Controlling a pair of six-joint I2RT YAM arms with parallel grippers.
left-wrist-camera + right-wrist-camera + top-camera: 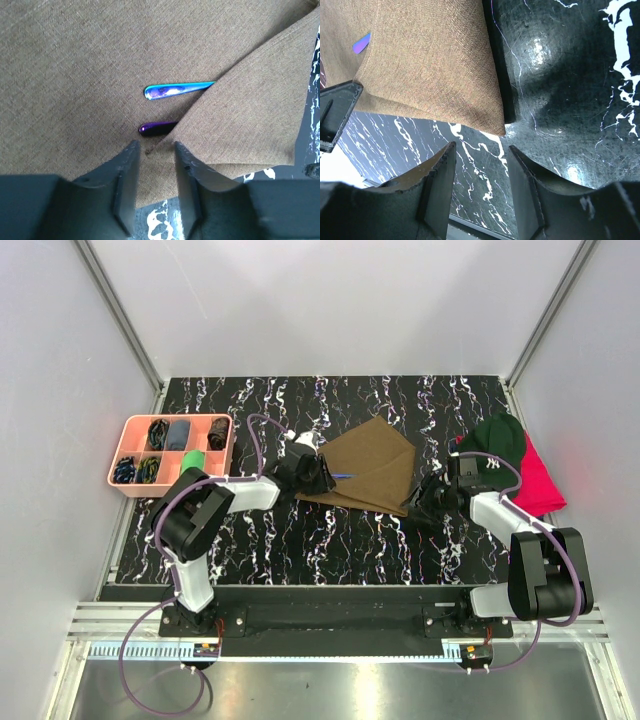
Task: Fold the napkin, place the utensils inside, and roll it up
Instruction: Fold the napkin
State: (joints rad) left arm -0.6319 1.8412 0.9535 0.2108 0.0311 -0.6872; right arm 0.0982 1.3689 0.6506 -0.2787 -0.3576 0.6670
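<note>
The olive-brown napkin (365, 465) lies folded mid-table, one flap laid over the utensils. In the left wrist view, a blue handle (175, 90) and a purple handle (156, 129) stick out from under the flap of the napkin (75, 75). A blue tip (343, 476) shows in the top view. My left gripper (305, 472) is closing at the napkin's left edge, its jaws (154, 150) straddling flat cloth just short of the purple handle. My right gripper (425, 498) is open and empty (481, 147), just off the corner of the napkin (445, 70).
A pink compartment tray (120, 455) with small items stands at the left. A dark green cap (497, 440) lies on a red cloth (545, 485) at the right, just behind my right arm. The table is black marble-patterned (330, 540).
</note>
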